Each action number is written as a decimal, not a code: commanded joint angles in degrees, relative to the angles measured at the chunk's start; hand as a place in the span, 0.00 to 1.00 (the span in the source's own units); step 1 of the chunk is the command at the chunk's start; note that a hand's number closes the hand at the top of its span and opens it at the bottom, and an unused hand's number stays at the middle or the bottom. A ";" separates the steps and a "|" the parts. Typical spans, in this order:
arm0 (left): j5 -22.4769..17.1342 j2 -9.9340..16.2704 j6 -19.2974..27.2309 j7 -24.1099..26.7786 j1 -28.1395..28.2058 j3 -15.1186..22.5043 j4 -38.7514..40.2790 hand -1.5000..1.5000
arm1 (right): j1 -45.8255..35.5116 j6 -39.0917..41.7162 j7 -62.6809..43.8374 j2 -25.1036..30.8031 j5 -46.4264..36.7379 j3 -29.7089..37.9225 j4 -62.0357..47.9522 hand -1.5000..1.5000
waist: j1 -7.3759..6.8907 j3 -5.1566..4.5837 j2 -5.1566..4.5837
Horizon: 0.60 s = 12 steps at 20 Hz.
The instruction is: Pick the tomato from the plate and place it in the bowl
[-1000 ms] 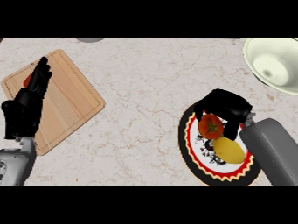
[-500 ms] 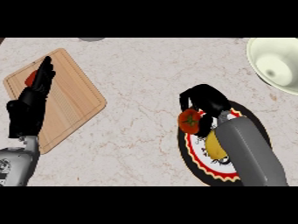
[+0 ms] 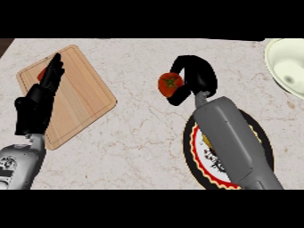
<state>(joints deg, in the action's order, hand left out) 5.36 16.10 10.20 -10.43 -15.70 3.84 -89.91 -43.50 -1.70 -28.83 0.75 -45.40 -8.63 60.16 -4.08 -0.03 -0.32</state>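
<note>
One rectangular pale wooden cutting board lies on the marbled counter, well to the left of the round black plate with a red and white scalloped rim, and something small and red shows on the board behind the left hand, which rests over it with fingers straight. One cream ceramic bowl sits up and right of the plate, with open counter between them. The right hand curls round the one red tomato, now above and left of the plate; half a second ago hand and tomato were over the plate's upper left rim. The grey right forearm hides much of the plate.
</note>
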 commanded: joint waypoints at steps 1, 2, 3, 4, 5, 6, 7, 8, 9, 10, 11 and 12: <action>-0.66 -0.11 -0.69 -0.21 -0.29 -0.36 1.12 0.50 | -7.07 -12.42 -11.05 -0.71 2.44 -1.99 2.62 1.00 | 0.33 0.00 0.21; 0.28 -0.85 0.17 0.64 -0.52 0.12 2.01 0.50 | -8.98 -14.72 -14.58 -0.72 2.53 -4.42 2.79 1.00 | 0.45 -0.03 0.19; 0.37 -0.79 0.73 1.21 0.39 -0.48 1.62 0.50 | -8.46 -18.36 -14.76 -0.72 1.07 -4.03 2.63 1.00 | 1.18 -0.02 0.20; 0.30 0.66 0.36 -2.01 -2.69 -1.60 0.99 0.50 | -9.65 -19.94 -19.06 -0.73 -1.32 -5.57 2.32 1.00 | 1.69 0.00 0.38; -0.46 0.95 0.13 0.68 2.40 -2.13 -1.22 0.50 | -10.18 -20.45 -22.82 -0.73 -2.65 -6.45 2.84 1.00 | 1.61 -0.04 0.62; 0.45 0.01 0.67 -0.44 -0.04 -1.36 0.75 0.50 | -11.92 -22.40 -26.96 -0.74 -3.79 -9.30 2.27 1.00 | 1.99 -0.05 0.46; -0.09 0.48 0.08 1.58 1.37 -2.17 1.32 0.50 | -12.80 -22.60 -25.45 -0.74 -7.52 -5.96 -0.96 1.00 | 2.67 -0.05 0.26; -1.21 1.62 -1.08 -1.16 0.64 -2.92 -1.22 0.50 | -15.86 -20.58 -29.87 -0.74 -8.51 -5.66 -1.66 1.00 | 2.60 -0.03 0.44; 0.27 0.89 0.60 -0.80 1.64 -2.71 -0.87 0.50 | -16.03 -18.67 -30.58 -0.63 -10.28 -3.84 -0.32 1.00 | 3.46 -0.02 0.53; 0.49 0.37 0.11 -0.11 5.07 -1.27 -3.40 0.50 | -12.96 -21.86 -30.75 -0.74 -12.27 -5.12 0.62 1.00 | 3.39 0.00 0.59; 0.47 0.62 0.68 -2.98 1.64 -2.38 -3.45 0.50 | -10.83 -25.50 -27.82 -0.74 -11.49 -3.57 -1.74 1.00 | 3.43 0.04 0.34; 0.96 0.34 0.53 0.66 5.08 -2.05 -2.82 0.50 | -12.40 -22.21 -31.39 -0.46 -13.59 -3.75 1.81 1.00 | 3.81 0.01 0.52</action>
<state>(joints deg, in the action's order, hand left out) 5.65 16.61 10.48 -10.93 -13.32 1.94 -91.58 -55.33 -21.67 -54.23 0.19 -54.50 -13.02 60.53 -1.20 -0.04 0.11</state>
